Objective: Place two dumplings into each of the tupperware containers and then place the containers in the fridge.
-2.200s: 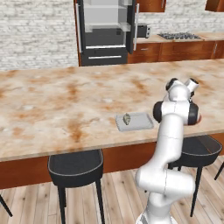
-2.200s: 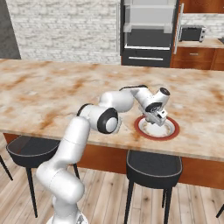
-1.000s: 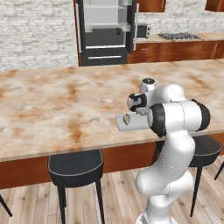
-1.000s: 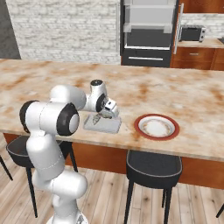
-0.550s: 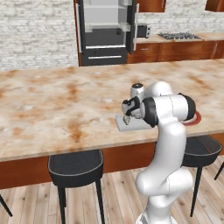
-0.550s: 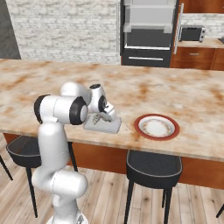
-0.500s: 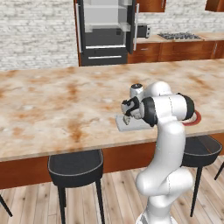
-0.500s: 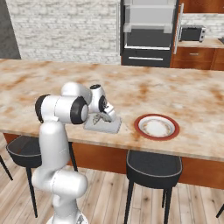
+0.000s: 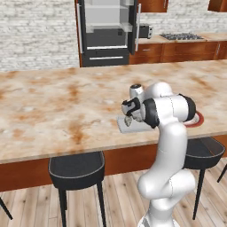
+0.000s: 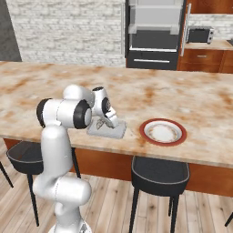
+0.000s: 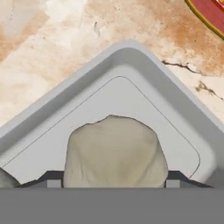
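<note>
Since two seconds ago the arm has swung from the red-rimmed plate (image 10: 163, 132) over to the container (image 10: 107, 130) and come down — the gripper (image 9: 128, 120) now sits low over that tray, near the front edge of the table (image 9: 53, 106). In the hand view a tan dumpling (image 11: 114, 153) fills the space between the two finger tips (image 11: 51, 178), which stand on either side of it; the jaws are clamped on the dumpling, held wide by its bulk. It hangs just above the pale floor of the container (image 11: 127, 57), toward one rounded corner, and the edge of a second lump shows at the lower left of that view. I cannot tell whether the dumpling touches the tray floor.

From the right base view, the plate lies just beside the container on its right, apart from it. Across the room the fridge (image 9: 108, 33) stands with its doors open — pale shelves show inside. Two dark stools (image 9: 76, 170) stand under the table's near side.
</note>
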### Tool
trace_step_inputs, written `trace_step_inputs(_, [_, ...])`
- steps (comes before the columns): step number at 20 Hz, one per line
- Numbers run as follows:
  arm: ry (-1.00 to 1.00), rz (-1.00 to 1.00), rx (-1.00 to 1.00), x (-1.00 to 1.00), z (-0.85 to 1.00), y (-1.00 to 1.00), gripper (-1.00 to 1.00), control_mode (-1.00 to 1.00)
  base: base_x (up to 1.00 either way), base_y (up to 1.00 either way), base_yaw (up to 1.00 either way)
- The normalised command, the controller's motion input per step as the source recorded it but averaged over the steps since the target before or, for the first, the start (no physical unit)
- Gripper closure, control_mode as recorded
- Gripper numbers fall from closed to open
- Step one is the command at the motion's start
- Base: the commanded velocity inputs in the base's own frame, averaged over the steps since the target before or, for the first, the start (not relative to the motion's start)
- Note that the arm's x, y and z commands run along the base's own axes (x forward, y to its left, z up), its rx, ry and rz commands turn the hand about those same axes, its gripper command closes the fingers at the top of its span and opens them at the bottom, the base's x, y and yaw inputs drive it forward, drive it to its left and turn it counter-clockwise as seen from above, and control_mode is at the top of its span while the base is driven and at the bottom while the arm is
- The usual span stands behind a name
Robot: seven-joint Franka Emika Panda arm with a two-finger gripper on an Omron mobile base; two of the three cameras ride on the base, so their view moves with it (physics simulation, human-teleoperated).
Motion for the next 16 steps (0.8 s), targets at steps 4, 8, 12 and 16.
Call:
trace_step_inputs(4, [0.03, 0.01, 0.00, -0.23, 0.19, -0.06, -1.00, -1.00, 0.00, 0.00, 0.00])
trace_step_inputs(8, [0.03, 0.13, 0.01, -0.37, 0.40, -0.48, -1.00, -1.00, 0.00, 0.00, 0.00])
trace_step_inputs(12, [0.05, 0.16, 0.00, -0.86, 0.29, -0.71, -1.00, -1.00, 0.00, 0.00, 0.00])
trace_step_inputs(16, [0.12, 0.07, 0.05, -0.18, -0.27, -0.42, -1.00, -1.00, 0.00, 0.00, 0.00])
